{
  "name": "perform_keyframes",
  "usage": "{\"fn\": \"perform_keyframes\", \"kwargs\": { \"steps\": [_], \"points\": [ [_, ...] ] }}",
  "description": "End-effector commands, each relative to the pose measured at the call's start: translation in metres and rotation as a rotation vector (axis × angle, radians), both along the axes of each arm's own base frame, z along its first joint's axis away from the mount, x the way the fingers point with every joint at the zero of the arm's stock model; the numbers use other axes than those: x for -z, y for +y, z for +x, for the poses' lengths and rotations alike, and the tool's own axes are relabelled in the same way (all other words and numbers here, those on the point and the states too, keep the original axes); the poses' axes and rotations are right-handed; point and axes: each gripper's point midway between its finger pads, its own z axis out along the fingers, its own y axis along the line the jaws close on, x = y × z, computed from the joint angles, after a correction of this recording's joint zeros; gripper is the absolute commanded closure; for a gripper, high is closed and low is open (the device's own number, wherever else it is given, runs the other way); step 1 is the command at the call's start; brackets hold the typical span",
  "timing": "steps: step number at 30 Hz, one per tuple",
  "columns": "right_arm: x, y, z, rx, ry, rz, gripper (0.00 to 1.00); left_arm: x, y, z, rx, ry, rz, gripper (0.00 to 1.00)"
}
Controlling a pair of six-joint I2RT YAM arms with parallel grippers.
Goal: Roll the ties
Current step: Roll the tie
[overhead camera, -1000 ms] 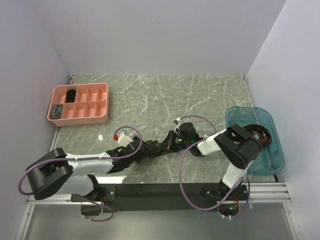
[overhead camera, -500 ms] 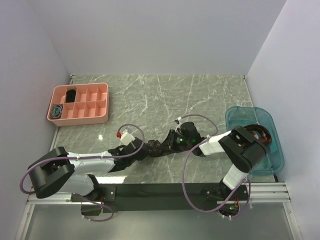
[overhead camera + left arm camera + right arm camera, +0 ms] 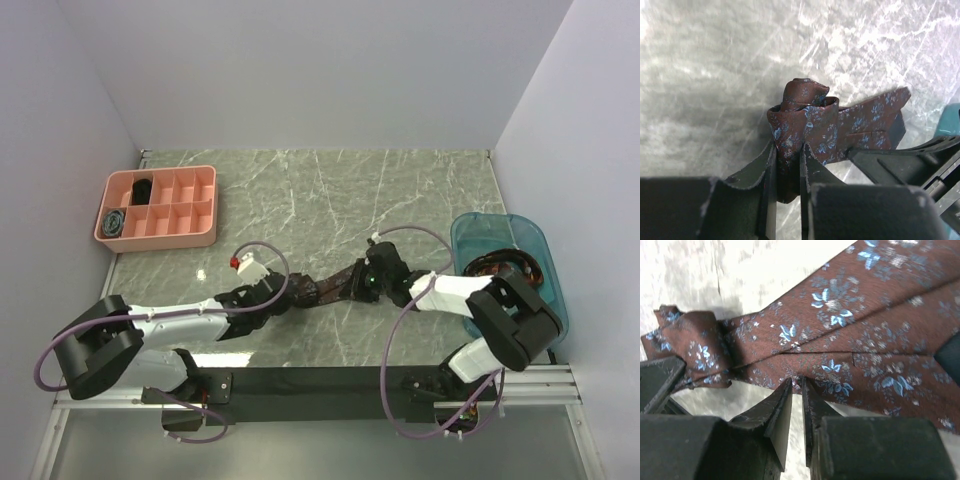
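Tie [image 3: 805, 125], brown-maroon with small blue flowers, lies on the marble table [image 3: 330, 190] between the two arms. Its narrow end is wound into a small coil. Left gripper [image 3: 788, 150] is clamped on that coil, with fabric visibly squeezed between nearly closed fingers. Right gripper [image 3: 796, 382] sits at the edge of the flat wide part, jaws almost together; whether it nips cloth cannot be told. Pink divided tray [image 3: 205, 205] stands at far left, well apart.
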Motion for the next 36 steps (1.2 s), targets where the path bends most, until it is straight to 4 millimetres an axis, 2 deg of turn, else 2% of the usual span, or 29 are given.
{"fn": "perform_keyframes", "kwargs": {
  "steps": [1, 2, 3, 4, 6, 8, 12, 17, 22, 27, 31, 34, 36],
  "points": [
    [0.026, -0.020, 0.013, 0.057, 0.051, -0.125, 0.78, -0.018, 0.010, 0.019, -0.023, -0.063, 0.049, 0.99],
    [0.025, -0.016, 0.020, 0.056, 0.048, -0.112, 0.78, -0.016, 0.017, 0.018, -0.027, -0.046, 0.090, 0.99],
    [0.033, -0.015, 0.024, 0.053, 0.069, -0.118, 0.79, -0.016, 0.024, 0.023, -0.041, -0.042, 0.115, 0.99],
    [0.025, -0.007, 0.037, 0.040, 0.041, -0.107, 0.79, -0.016, 0.028, 0.025, -0.025, -0.043, 0.153, 0.99],
    [0.016, 0.007, 0.044, -0.003, 0.020, -0.067, 0.80, -0.019, 0.032, 0.032, -0.016, -0.025, 0.198, 0.99],
    [-0.003, 0.019, 0.052, -0.024, -0.032, -0.008, 0.82, -0.030, 0.029, 0.038, 0.018, -0.036, 0.244, 0.99],
    [-0.050, 0.038, 0.055, -0.085, -0.153, 0.108, 0.78, -0.032, 0.033, 0.037, 0.056, -0.008, 0.328, 0.99],
    [-0.085, 0.059, 0.059, -0.196, -0.270, 0.183, 0.69, -0.029, 0.031, 0.035, 0.096, -0.004, 0.327, 0.99],
    [-0.087, 0.077, 0.062, -0.261, -0.277, 0.212, 0.65, -0.013, 0.031, 0.030, 0.141, 0.029, 0.321, 0.99],
    [-0.081, 0.103, 0.052, -0.328, -0.272, 0.206, 0.70, -0.012, 0.033, 0.028, 0.157, 0.033, 0.342, 0.99],
    [-0.083, 0.107, 0.053, -0.385, -0.326, 0.192, 0.64, -0.015, 0.028, 0.028, 0.205, -0.006, 0.327, 0.99],
    [-0.078, 0.103, 0.060, -0.415, -0.366, 0.124, 0.55, -0.010, 0.027, 0.027, 0.199, -0.007, 0.269, 0.99],
    [-0.075, 0.103, 0.064, -0.419, -0.359, 0.095, 0.52, 0.000, 0.033, 0.022, 0.175, 0.014, 0.248, 0.99]
  ]
}}
